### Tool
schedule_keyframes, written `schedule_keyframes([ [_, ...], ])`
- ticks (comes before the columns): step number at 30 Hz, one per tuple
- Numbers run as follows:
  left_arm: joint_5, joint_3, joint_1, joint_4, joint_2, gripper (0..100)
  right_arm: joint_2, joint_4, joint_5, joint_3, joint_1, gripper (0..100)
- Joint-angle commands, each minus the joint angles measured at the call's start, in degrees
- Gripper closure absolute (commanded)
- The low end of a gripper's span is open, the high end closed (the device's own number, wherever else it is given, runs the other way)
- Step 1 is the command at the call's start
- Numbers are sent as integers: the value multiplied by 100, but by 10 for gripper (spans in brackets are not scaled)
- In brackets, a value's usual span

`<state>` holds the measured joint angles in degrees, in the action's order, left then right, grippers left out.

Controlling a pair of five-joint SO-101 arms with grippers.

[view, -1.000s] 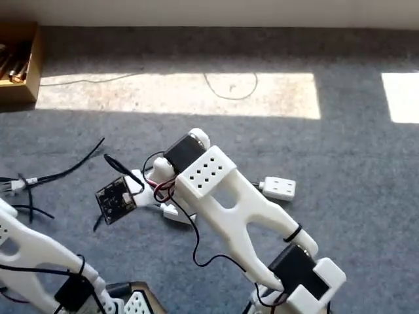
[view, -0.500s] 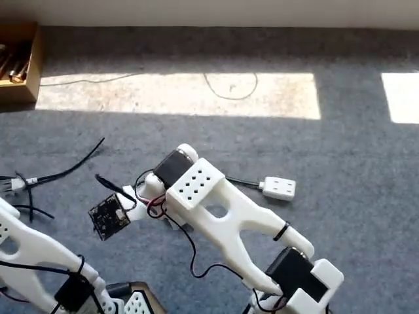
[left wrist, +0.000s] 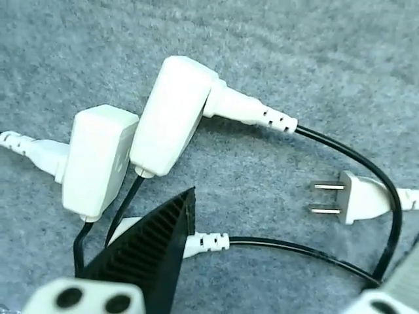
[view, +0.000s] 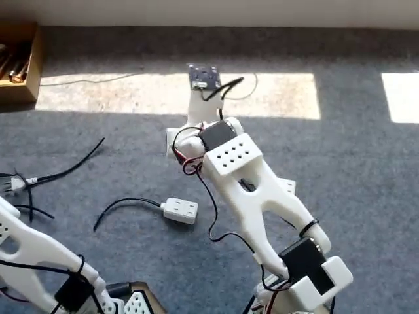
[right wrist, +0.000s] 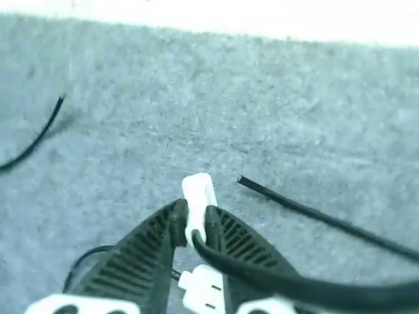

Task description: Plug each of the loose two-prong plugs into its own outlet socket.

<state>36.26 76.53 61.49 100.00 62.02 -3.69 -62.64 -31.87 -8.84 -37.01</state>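
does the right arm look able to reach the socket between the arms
Probably yes: the socket lies bare on the carpet with nothing over it; the right gripper is shut on a plug, though.

Two arms: left arm (view: 33,258), right arm (view: 255,196). Two sockets in the high view: open socket (view: 180,210), half-hidden socket (view: 287,188). The left wrist view has two white socket pieces, one block (left wrist: 98,160) and a second block (left wrist: 171,114), plus one loose plug (left wrist: 353,204). The right pincer (right wrist: 194,212) grips one held plug (right wrist: 198,190).

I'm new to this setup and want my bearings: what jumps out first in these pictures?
The right arm stretches up the middle of the high view toward the sunlit strip of carpet, its gripper shut on a white plug. Beside it, a white outlet socket lies in the shade. In the left wrist view, two socket blocks touch, and a loose two-prong plug lies apart.
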Motion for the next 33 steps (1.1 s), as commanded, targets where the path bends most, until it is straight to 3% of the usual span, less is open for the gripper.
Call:
schedule_keyframes([
  [1, -35, 215, 31, 62, -136, 529, -356, -673, -466, 286, -92, 991],
  [9, -44, 198, -22, 62, -101, 529, -330, -2677, -510, 919, -1007, 992],
  [11, -44, 207, 4, 62, -101, 529, -303, -2985, -932, 1121, -1033, 992],
  [13, -44, 207, 22, 62, -101, 529, -295, -3222, -1829, 1305, -980, 993],
  [28, -44, 207, 22, 44, -92, 529, 646, -3319, -2224, 1376, -884, 993],
  [33, -44, 207, -4, 44, -92, 529, 769, -3380, -2971, 1367, -875, 993],
])
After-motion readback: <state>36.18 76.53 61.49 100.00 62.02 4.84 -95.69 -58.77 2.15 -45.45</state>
